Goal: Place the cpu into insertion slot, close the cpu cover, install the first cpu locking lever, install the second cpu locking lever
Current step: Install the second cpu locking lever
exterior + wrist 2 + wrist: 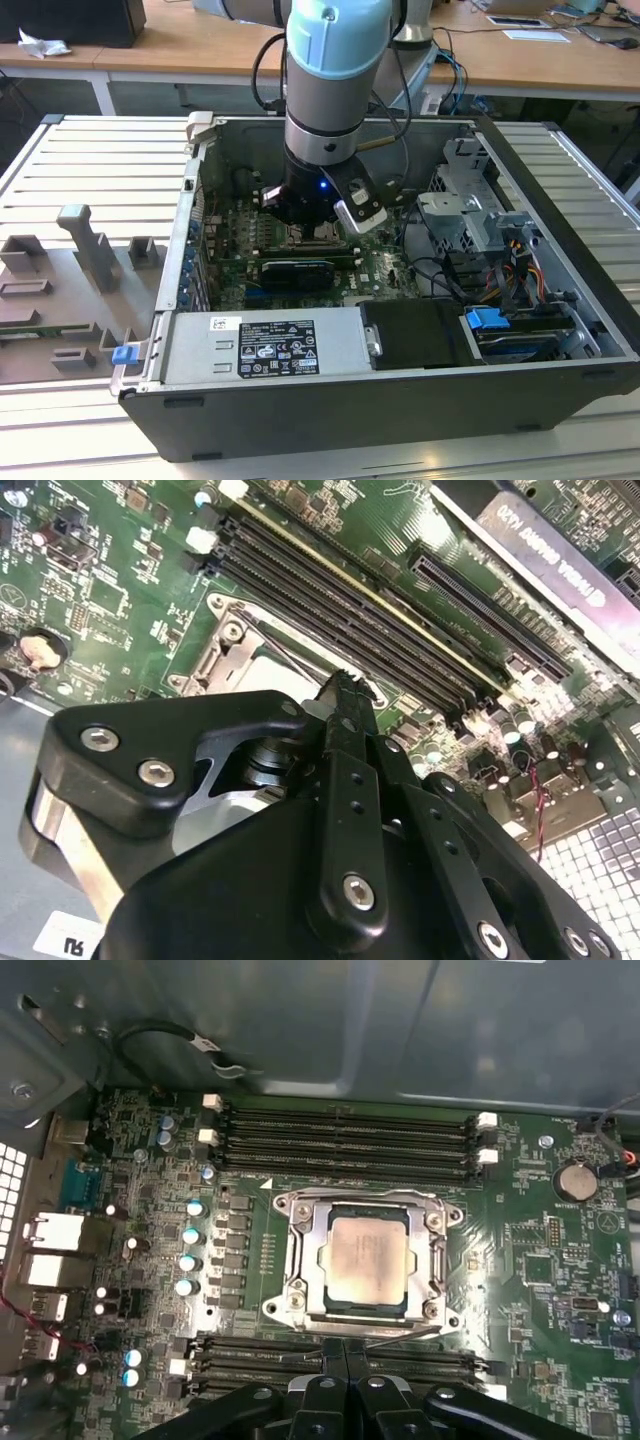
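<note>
Even, bright overhead light; glare sheens the cpu point(367, 1257), while the near tool point(345, 705) looks soft.

Arm point(325, 80): grey tube, light-blue joint cap, black cables. Black gripper point(345, 695), silver screws, small blue LED at wrist.

1. The open-topped dark grey computer case point(189, 406) gives access from above; its metal walls fence the green circuit board point(520, 1250) on every side
2. Long black memory slots point(345, 1140) run close along two opposite sides of the silver square cpu cover point(305, 1260)
3. The black gripper point(345, 1355), fingers together, hangs just beside that cover, over one slot bank
4. A silver drive cage point(465, 205) and loose black cables point(440, 275) crowd the exterior view's right
</note>
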Tool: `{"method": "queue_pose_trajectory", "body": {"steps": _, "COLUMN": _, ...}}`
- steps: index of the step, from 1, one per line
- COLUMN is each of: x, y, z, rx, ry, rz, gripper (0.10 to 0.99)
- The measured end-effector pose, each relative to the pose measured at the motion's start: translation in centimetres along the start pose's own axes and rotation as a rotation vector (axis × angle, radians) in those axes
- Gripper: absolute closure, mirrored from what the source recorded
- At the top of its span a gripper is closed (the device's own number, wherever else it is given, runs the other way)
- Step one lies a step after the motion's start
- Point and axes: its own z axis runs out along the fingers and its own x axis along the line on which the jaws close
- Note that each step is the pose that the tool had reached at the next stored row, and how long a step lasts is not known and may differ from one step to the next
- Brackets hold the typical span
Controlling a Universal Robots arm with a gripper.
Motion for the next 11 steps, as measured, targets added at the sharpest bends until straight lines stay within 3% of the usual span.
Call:
{"method": "queue_pose_trajectory", "body": {"steps": 7, "x": 0.27, "y": -0.12, "z": 0.57, "rx": -0.006, "ry": 0.0002, "rz": -0.002, "gripper": 0.98}}
{"method": "queue_pose_trajectory", "body": {"steps": 11, "x": 0.36, "y": -0.15, "z": 0.8, "rx": -0.016, "ry": -0.0006, "rz": -0.002, "gripper": 0.98}}
